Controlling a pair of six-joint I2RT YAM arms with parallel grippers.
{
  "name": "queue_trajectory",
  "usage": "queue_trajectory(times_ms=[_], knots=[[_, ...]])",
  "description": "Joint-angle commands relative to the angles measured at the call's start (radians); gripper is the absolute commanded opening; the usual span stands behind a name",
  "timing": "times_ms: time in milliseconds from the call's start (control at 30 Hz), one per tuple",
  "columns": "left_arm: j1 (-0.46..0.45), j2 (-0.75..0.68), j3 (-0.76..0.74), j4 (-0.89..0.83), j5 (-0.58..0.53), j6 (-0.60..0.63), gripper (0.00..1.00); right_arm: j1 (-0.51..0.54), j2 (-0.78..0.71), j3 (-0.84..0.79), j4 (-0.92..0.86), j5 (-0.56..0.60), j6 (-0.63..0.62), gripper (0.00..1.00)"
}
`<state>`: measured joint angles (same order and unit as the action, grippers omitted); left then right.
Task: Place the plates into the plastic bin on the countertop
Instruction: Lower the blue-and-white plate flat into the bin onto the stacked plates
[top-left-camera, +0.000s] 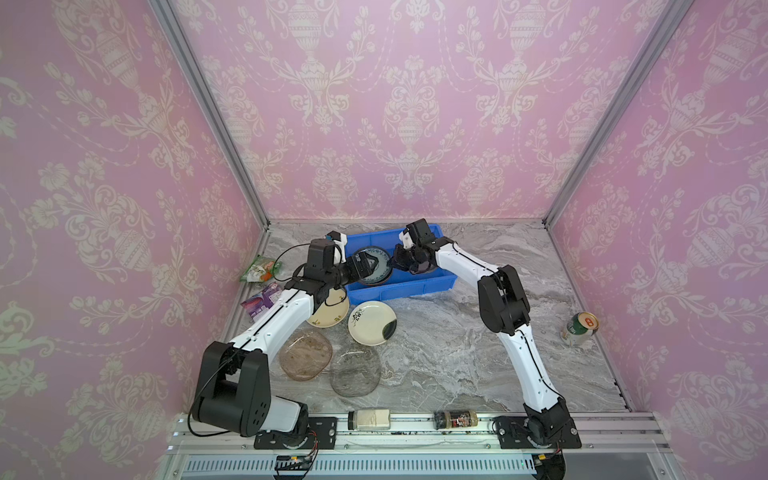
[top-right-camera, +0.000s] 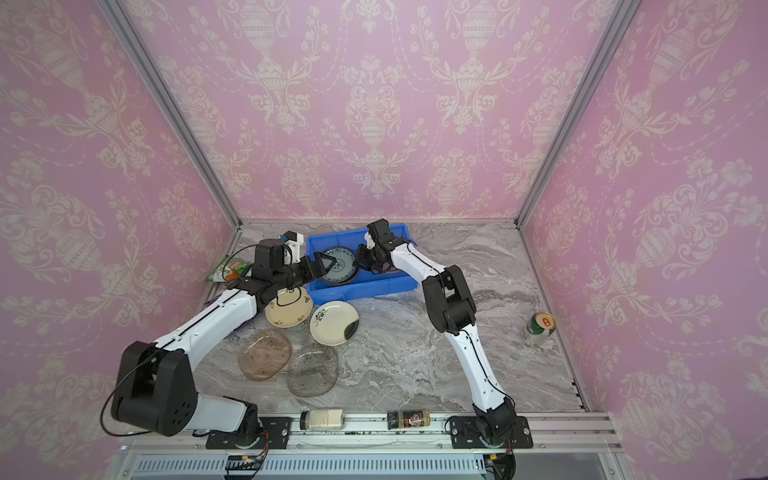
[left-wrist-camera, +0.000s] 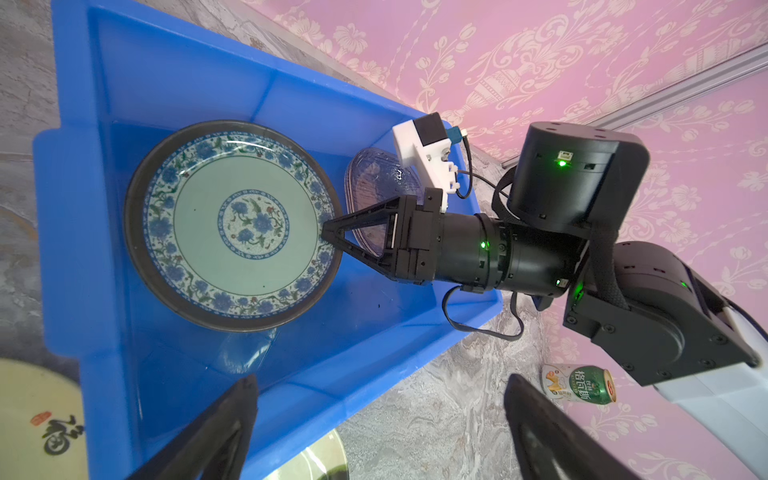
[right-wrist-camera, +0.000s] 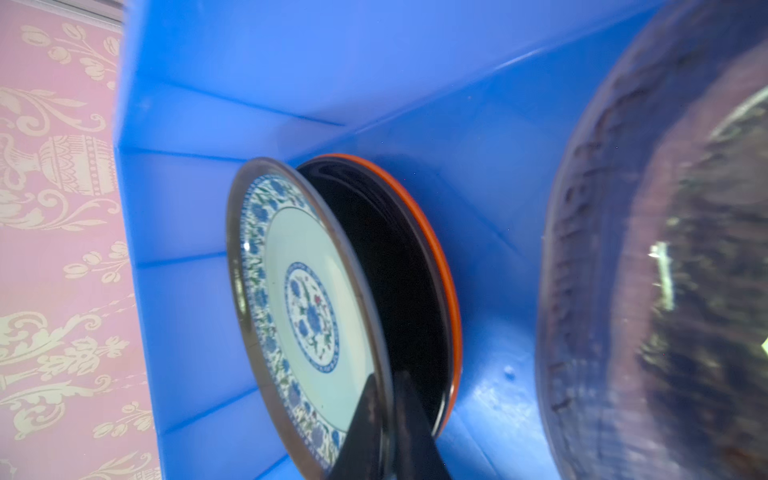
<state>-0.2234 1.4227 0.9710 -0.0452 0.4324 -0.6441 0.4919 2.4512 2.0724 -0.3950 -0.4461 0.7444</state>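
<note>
The blue plastic bin (top-left-camera: 415, 286) (top-right-camera: 374, 289) stands at the back of the countertop (top-left-camera: 457, 353). In it the teal-patterned plate (left-wrist-camera: 237, 224) (right-wrist-camera: 307, 299) leans tilted on a black plate (right-wrist-camera: 399, 266) and an orange plate (right-wrist-camera: 440, 249). My right gripper (top-left-camera: 394, 266) (top-right-camera: 360, 259) (left-wrist-camera: 328, 232) (right-wrist-camera: 386, 395) is shut on the teal plate's rim. A tinted glass plate (left-wrist-camera: 370, 183) (right-wrist-camera: 665, 249) lies beside them. My left gripper (top-right-camera: 326, 266) (left-wrist-camera: 382, 382) hangs open and empty over the bin's near left wall. Two cream plates (top-left-camera: 371, 323) (top-left-camera: 330, 309) and two glass plates (top-left-camera: 305, 354) (top-left-camera: 355, 370) lie on the countertop.
A green drink can (top-left-camera: 579, 328) stands at the right edge. Two snack bags (top-left-camera: 259, 268) (top-left-camera: 262, 299) lie by the left wall. Two jars (top-left-camera: 369, 419) (top-left-camera: 455, 419) rest on the front aluminium rail.
</note>
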Motion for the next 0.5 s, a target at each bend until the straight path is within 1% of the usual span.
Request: queue_trajectory(times_ms=[0, 67, 100, 267, 467], knots=[[0.01, -0.022, -0.016, -0.013, -0.021, 0.016, 0.95, 0.014, 0.004, 0.04, -0.04, 0.015, -0.014, 0.27], [0.011, -0.024, -0.014, -0.013, -0.019, 0.018, 0.95, 0.02, -0.008, 0.06, -0.083, 0.048, -0.044, 0.33], [0.012, -0.025, -0.014, -0.013, -0.018, 0.018, 0.95, 0.021, -0.016, 0.066, -0.101, 0.066, -0.058, 0.34], [0.01, -0.025, -0.014, -0.01, -0.015, 0.017, 0.95, 0.024, -0.076, 0.062, -0.175, 0.148, -0.123, 0.36], [0.011, -0.029, -0.025, 0.007, -0.012, 0.011, 0.95, 0.024, -0.114, 0.041, -0.189, 0.174, -0.14, 0.35]])
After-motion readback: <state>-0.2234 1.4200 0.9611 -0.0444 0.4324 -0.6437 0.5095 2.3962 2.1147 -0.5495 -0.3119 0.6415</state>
